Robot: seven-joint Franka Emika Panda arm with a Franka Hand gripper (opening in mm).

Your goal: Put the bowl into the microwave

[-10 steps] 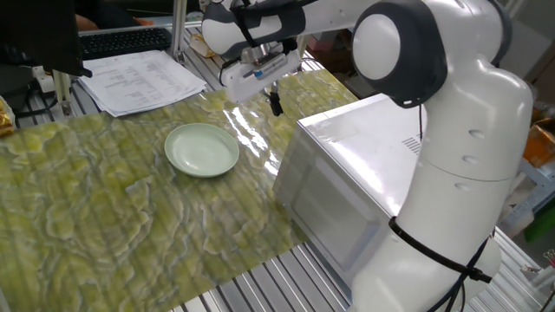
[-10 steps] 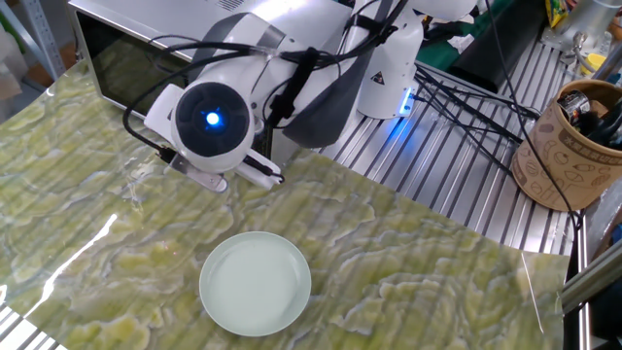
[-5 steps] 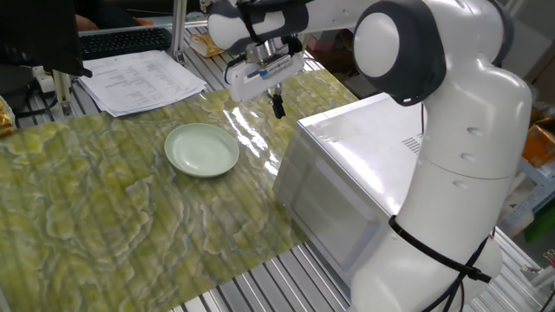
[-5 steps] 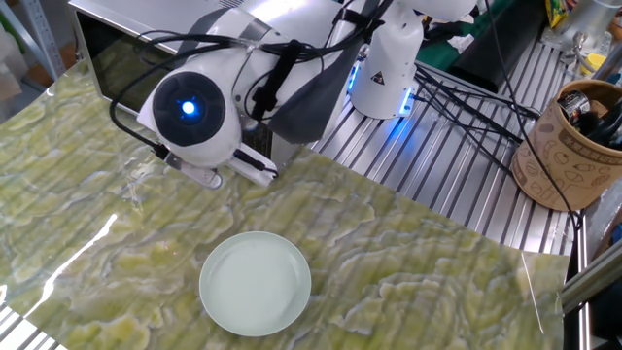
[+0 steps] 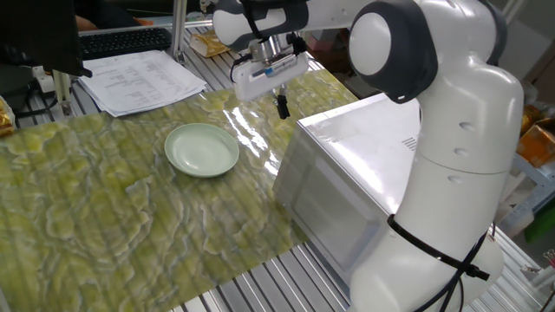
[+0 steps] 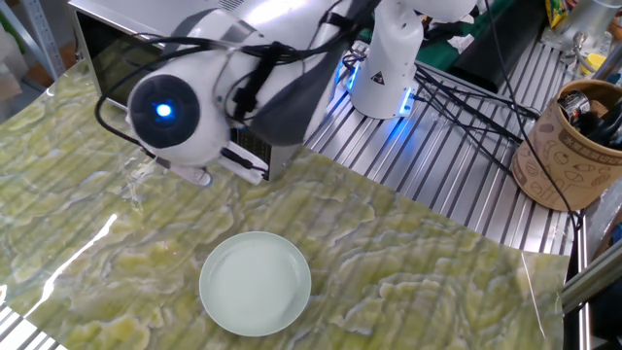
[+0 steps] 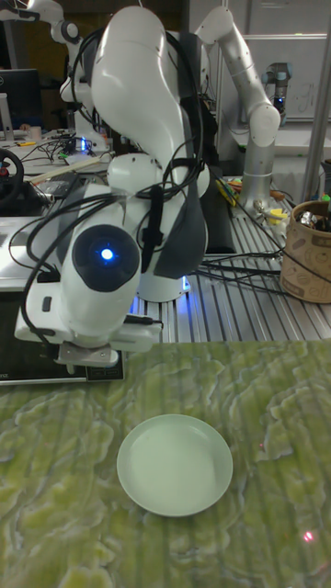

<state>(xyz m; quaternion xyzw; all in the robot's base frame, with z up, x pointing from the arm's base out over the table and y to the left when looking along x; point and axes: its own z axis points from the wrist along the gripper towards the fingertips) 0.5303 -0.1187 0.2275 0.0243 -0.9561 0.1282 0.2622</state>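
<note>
Bowl (image 5: 202, 149) sits upright and empty on the green marbled mat (image 5: 104, 217) covering the desk, roughly mid-mat, nothing touching it. Microwave (image 5: 347, 186) stands at the mat's edge, door closed, well apart from the bowl. Hand (image 5: 281, 106) hangs in the air above the mat between bowl and microwave top, near the microwave's far corner, holding nothing; only a dark fingertip shows, and the fingers are together. Papers (image 5: 143, 78) and a keyboard (image 5: 126, 39) lie past the mat's far edge. Brown cup (image 6: 569, 146) on the metal slats.
</note>
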